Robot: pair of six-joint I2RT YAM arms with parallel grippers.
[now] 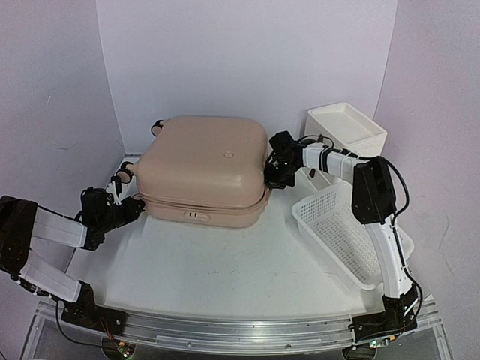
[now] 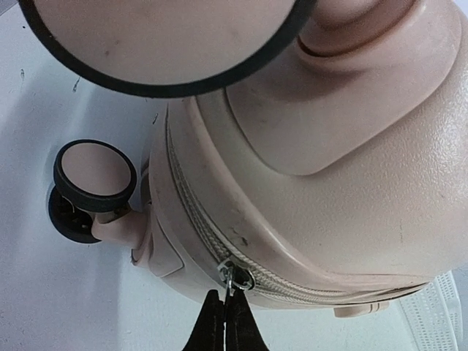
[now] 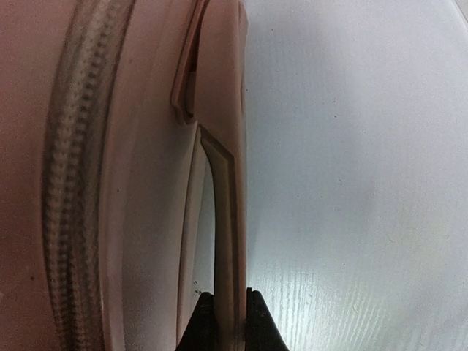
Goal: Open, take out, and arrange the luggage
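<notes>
Looking down on the luggage, a pale-pink hard-shell suitcase lying flat and partly unzipped toward the back of the white table, with caster wheels at its left end. Pinching the zipper pull at the near-left corner with the left gripper, fingers pressed together on the metal tab as far as the wrist view shows. Clamping the moulded side handle at the right end with the right gripper, a finger on either side of the pink strip.

Judging the shell stiff, smooth and probably slippery, and far too broad for either gripper to span; bulky rather than fragile, with no way to tell the weight. Best taken by its small parts: the tab for running the zipper round the seam, the handle for steadying against that drag. Likely to slide on the smooth table if tugged unbraced.

Seeing nothing of the inside while closed. Finding a white perforated basket just right of the suitcase, partly under the right arm, with no contents visible, and a white bin behind it, likewise showing nothing inside.
</notes>
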